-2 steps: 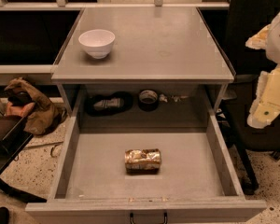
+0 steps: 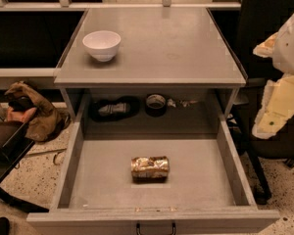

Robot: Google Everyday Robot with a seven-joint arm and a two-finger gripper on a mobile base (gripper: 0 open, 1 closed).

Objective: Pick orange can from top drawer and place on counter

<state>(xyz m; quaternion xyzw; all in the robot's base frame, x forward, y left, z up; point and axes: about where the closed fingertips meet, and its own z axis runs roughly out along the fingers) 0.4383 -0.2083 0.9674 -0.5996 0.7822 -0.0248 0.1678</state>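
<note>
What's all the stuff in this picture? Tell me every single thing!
orange can: one, shiny golden-orange, lying on its side mid-floor of the drawer
top drawer: one, grey, pulled open at the front
counter: one, grey, above the drawer
bowl: one, white, left side of the counter
tape roll: one, black, under the counter at the drawer's back
dark object: one, black with a grey patch, left of the tape roll
cloth bundle: one, brown, on the floor at left
robot arm: one, cream and white, right edge
gripper: one, open, right edge

Shiny orange can (image 2: 150, 168) lies sideways in open top drawer (image 2: 206, 180) — hand (image 2: 279, 106) right of counter (image 2: 161, 48).
</note>
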